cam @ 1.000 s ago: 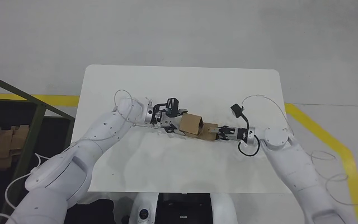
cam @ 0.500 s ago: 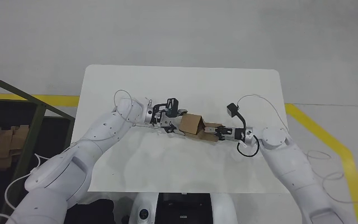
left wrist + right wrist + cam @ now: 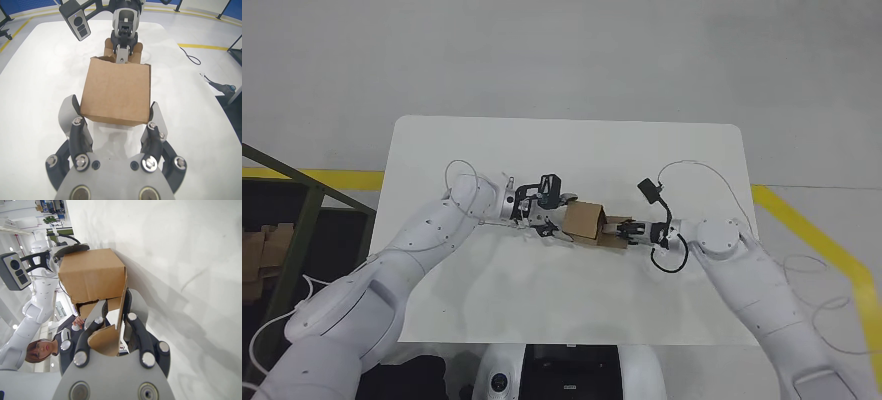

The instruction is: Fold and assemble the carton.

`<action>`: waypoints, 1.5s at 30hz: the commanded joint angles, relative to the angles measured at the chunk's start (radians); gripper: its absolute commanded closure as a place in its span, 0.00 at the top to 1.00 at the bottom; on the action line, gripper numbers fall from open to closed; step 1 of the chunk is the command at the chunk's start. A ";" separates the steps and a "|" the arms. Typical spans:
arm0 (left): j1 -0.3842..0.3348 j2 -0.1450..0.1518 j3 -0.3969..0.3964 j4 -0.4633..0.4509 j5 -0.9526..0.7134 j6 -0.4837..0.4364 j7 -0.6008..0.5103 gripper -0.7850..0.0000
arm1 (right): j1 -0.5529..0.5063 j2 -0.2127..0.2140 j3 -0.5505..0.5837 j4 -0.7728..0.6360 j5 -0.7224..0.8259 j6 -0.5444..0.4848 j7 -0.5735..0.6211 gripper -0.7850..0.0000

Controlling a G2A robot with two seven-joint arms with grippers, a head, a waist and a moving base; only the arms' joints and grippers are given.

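**Working the open end's flaps**

The carton is lying on its side near the middle of the tabletop. At its closed end, the left claw is bracing it, fingers spread wide and pressing on both corners. At its open end, the right claw is straddling a flap, one finger inside and one outside. The flap-folding step seems to be underway; the next move probably calls for bending this flap inward while the far end is held firm.
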 commanded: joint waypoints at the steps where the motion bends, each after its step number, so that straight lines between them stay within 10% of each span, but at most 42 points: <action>1: 0.002 0.001 -0.002 -0.004 0.002 0.003 -0.001 0.81 | -0.003 0.001 0.000 -0.021 -0.012 0.016 -0.009 0.21; 16: 0.011 0.008 -0.008 -0.023 -0.004 -0.003 -0.018 0.83 | -0.047 0.021 0.034 -0.172 -0.108 0.127 -0.035 0.23; 45: -0.007 0.014 0.026 0.007 -0.050 -0.003 -0.030 0.80 | -0.134 0.042 0.171 -0.147 0.203 -0.035 0.076 0.45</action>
